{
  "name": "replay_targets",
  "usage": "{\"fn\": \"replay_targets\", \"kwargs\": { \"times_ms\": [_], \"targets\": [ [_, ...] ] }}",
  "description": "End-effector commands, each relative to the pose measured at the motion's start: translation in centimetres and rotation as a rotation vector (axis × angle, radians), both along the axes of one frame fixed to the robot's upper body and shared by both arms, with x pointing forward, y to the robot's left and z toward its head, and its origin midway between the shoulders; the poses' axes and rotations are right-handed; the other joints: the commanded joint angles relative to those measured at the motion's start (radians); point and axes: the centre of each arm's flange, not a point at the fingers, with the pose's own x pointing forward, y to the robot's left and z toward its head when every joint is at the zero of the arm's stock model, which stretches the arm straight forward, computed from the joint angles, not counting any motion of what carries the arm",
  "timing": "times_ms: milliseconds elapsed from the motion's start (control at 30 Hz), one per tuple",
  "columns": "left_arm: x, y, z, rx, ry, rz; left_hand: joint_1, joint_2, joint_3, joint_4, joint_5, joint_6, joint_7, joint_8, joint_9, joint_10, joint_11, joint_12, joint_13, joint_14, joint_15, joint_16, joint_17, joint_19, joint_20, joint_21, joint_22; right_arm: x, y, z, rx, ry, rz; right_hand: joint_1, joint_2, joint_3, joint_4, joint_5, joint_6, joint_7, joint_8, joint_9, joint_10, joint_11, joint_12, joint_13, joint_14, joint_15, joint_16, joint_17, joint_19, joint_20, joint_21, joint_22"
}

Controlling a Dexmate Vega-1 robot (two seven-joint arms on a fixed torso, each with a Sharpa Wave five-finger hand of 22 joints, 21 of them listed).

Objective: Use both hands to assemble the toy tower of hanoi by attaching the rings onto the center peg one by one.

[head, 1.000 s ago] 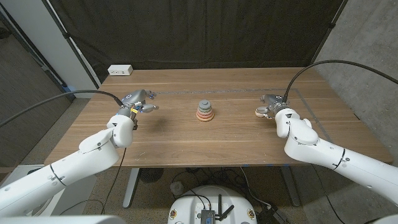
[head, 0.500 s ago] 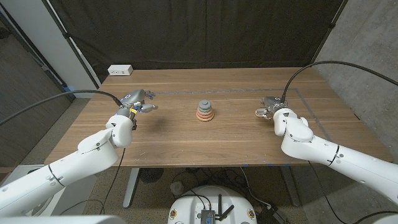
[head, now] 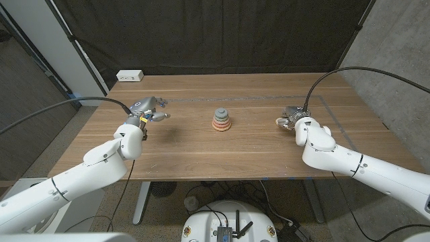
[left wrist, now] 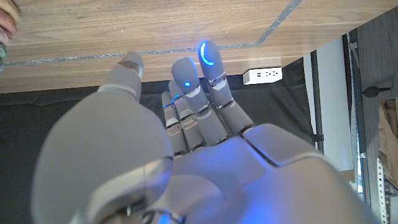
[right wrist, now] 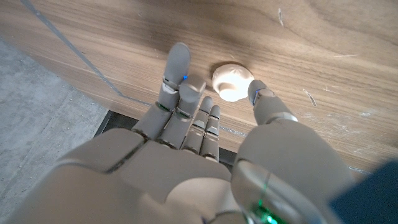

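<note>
The toy tower (head: pixel 221 121) stands at the table's middle, with pastel rings stacked on its peg and a grey ring on top; its edge also peeks in as stacked rings (left wrist: pixel 6 25). My right hand (head: pixel 290 115) hovers at the right of the table with fingers spread. Just in front of it a small white ring piece (right wrist: pixel 231 82) lies on the wood, between my thumb and fingers (right wrist: pixel 176 74), not gripped. It shows as a pale spot (head: pixel 282 122) in the head view. My left hand (head: pixel 149 109) is at the left of the table, fingers (left wrist: pixel 208 62) extended, holding nothing.
A white power strip (head: pixel 130 76) lies at the table's (head: pixel 201 154) far left corner and also shows as a power strip (left wrist: pixel 265 74) in the left wrist view. Thin tape lines (head: pixel 329 111) mark the wood. A black curtain hangs behind.
My right forearm has swung slightly to the left while its hand stays by the white piece. The left arm and the tower have not moved.
</note>
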Motion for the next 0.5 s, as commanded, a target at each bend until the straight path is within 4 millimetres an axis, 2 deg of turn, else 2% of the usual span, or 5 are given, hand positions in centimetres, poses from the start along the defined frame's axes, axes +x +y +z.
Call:
{"fn": "replay_targets", "kwargs": {
  "times_ms": [33,500],
  "targets": [
    [0.20,-0.06,-0.11,0.000,0.008,-0.003,-0.005,0.002,0.009,-0.003,0.005,0.009,-0.003,-0.006,0.004,0.011,-0.002,-0.006,0.006,0.002,-0.025,0.006,0.006,0.005,-0.123,-0.005,0.002,1.06,-0.11,-0.48,-0.009,0.036,-0.025,0.003,-0.006,-0.002,0.001,-0.004,0.009,-0.008,0.006,0.001,-0.001,0.000,0.008,-0.001,-0.002,-0.080,0.001,0.007,-0.002,-0.103,0.002,0.001],
    [0.47,-0.05,-0.07,0.002,0.013,-0.004,-0.008,0.005,0.014,-0.004,0.006,0.017,-0.004,-0.005,0.004,0.020,-0.006,-0.004,0.007,0.006,-0.025,0.007,0.011,0.006,-0.123,-0.005,0.002,1.73,-0.19,-0.93,-0.017,0.067,-0.044,0.005,-0.004,-0.007,0.002,-0.006,0.013,-0.009,0.007,-0.002,0.002,0.000,0.010,-0.007,-0.003,-0.080,-0.009,0.002,-0.003,-0.103,0.002,-0.001]
  ]
}}
